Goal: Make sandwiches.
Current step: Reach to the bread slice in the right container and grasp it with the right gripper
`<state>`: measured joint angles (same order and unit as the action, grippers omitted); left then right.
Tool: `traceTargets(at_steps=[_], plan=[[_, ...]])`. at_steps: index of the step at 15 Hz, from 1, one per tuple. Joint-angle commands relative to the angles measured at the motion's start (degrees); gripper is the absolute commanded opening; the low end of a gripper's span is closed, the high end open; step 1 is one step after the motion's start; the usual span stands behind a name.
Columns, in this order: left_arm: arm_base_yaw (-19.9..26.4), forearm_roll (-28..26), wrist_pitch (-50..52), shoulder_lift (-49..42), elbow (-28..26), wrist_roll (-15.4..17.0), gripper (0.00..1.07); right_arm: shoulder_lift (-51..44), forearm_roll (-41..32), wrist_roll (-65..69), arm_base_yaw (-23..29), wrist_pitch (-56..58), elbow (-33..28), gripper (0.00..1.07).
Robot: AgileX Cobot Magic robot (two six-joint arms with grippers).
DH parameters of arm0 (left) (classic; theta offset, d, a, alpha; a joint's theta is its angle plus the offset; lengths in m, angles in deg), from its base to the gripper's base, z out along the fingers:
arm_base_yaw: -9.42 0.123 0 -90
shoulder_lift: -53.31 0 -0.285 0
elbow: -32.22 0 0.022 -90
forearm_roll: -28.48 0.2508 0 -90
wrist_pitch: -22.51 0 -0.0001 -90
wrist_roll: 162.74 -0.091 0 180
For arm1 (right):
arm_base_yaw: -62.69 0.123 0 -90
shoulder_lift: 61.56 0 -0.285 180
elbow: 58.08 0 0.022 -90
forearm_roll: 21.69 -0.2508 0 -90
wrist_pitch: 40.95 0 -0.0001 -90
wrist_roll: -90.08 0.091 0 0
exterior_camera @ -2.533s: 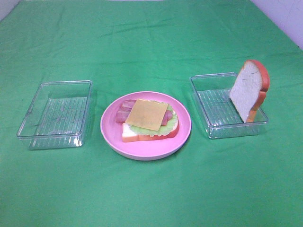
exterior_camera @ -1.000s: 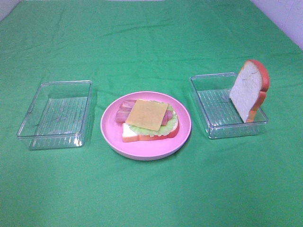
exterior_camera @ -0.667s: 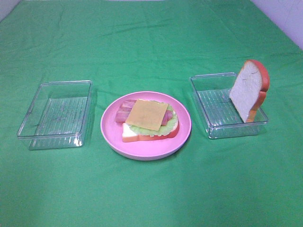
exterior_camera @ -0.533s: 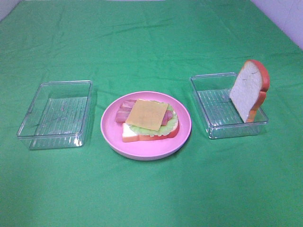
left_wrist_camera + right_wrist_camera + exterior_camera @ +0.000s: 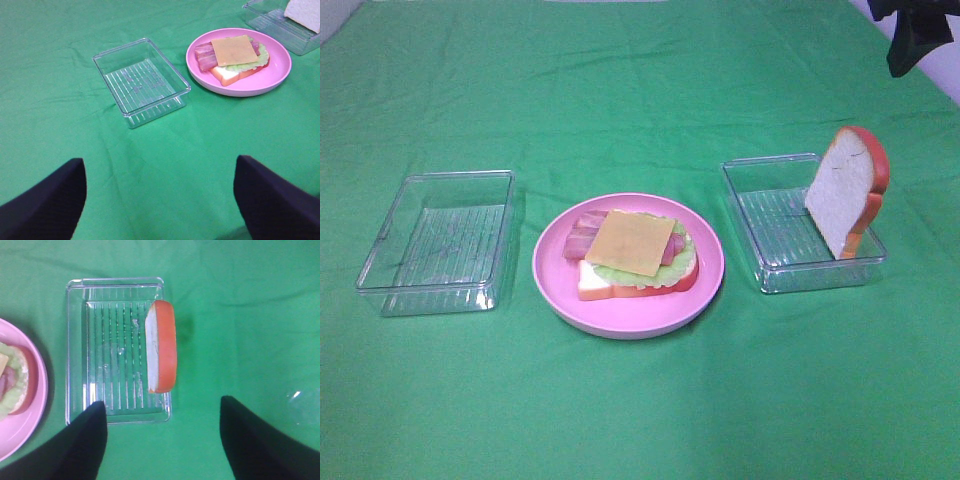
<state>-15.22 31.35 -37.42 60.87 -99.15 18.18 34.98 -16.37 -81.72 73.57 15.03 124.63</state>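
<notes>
The right gripper (image 5: 917, 35), jaws wide and empty, had just been brought in at two o'clock above the upright bread slice (image 5: 847, 190); topping the sandwich (image 5: 635, 255) remained.

We see the open stack (image 5: 635, 258) flat: bread, lettuce, bacon, cheese on top. The second slice (image 5: 161, 346) stands on edge below our right gripper (image 5: 162, 440).

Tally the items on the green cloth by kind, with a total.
Clear plastic trays: 2
Pink plate: 1
Bread slices: 2
Cheese square: 1
Lettuce: 1
Bacon strips: 2
Total: 9
</notes>
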Motion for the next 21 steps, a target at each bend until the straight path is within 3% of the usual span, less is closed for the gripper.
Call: traceTargets(at_steps=[1,3,5,13,16,18,20,21], plan=[[0.2,-0.4,0.1,-1.4,0.1,0.6,0.76,4.9,-9.1,-6.2,-5.7,1.2,3.6,0.65],[0.2,-0.3,0.1,-1.4,0.1,0.6,0.76,9.1,-14.9,-10.4,-9.2,1.8,5.7,0.70],[0.2,-0.2,0.1,-1.4,0.1,0.6,0.76,13.6,-15.9,-12.2,-10.3,2.6,7.0,0.74],[0.2,-0.1,0.1,-1.4,0.1,0.6,0.76,25.0,-17.2,-12.3,-10.3,-0.1,9.7,0.70],[0.2,-0.1,0.1,-1.4,0.1,0.6,0.76,27.2,-18.1,-12.3,-10.3,-0.1,9.6,0.55],[0.2,-0.1,0.1,-1.4,0.1,0.6,0.76,27.2,-18.1,-12.3,-10.3,-0.1,9.6,0.33],[0.2,-0.1,0.1,-1.4,0.1,0.6,0.76,27.2,-18.1,-12.3,-10.3,-0.1,9.6,0.04],[0.2,-0.1,0.1,-1.4,0.1,0.6,0.76,27.0,-18.1,-12.3,-10.3,0.1,9.6,0.00]])
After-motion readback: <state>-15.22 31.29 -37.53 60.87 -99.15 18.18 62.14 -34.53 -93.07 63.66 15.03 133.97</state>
